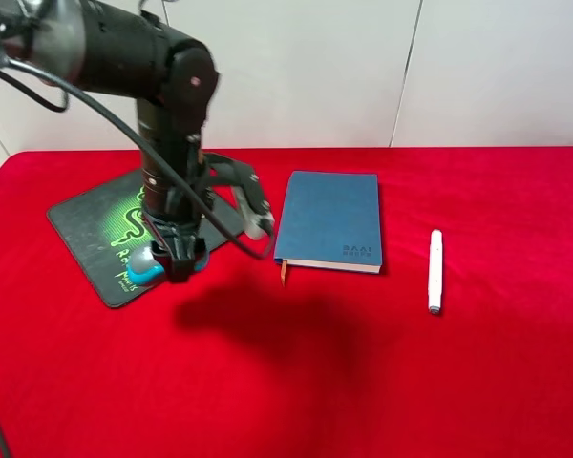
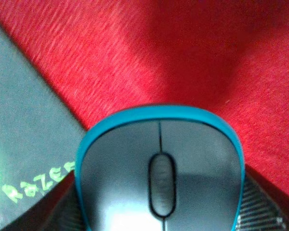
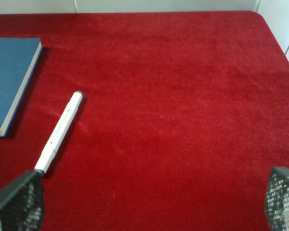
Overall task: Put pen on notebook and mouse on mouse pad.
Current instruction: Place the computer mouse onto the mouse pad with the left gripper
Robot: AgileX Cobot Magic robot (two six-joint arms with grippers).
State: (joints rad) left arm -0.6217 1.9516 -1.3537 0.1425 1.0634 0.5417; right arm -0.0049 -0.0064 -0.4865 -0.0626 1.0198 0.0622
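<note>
R gripper (image 3: 151, 204) is nearest and wide open: its two mesh-faced fingers (image 3: 19, 202) sit far apart at opp. edges of the wrist view, w/ only red cloth (image 3: 183, 96) btwn them. It holds nothing and touches nothing. Just past one finger lies the pen (image 3: 60, 132), white, flat on the cloth, lengthwise near-to-far. It's off to the right of the notebook (image 1: 329, 219) w/ a strip of cloth btwn them.

L gripper (image 1: 170, 260) points down and is clamped on the mouse (image 2: 159, 168). Dark ribbed fingers (image 2: 262, 204) press the blue sides, jaws only as far apart as the mouse is wide. The mouse is above the near-right edge of the mouse pad (image 1: 86, 224). In the L wrist view its front end w/ scroll wheel is over red cloth, and the pad w/ green "RAZER" lettering runs alongside. The mouse hangs clear of the table.

Farther back, the notebook is blue, closed and flat, right of the pad and not touching it, w/ an orange ribbon (image 1: 284, 272) poking out at its near edge. The pad's far part runs behind the L arm (image 1: 162, 86). White wall (image 1: 363, 67) is at the back.
</note>
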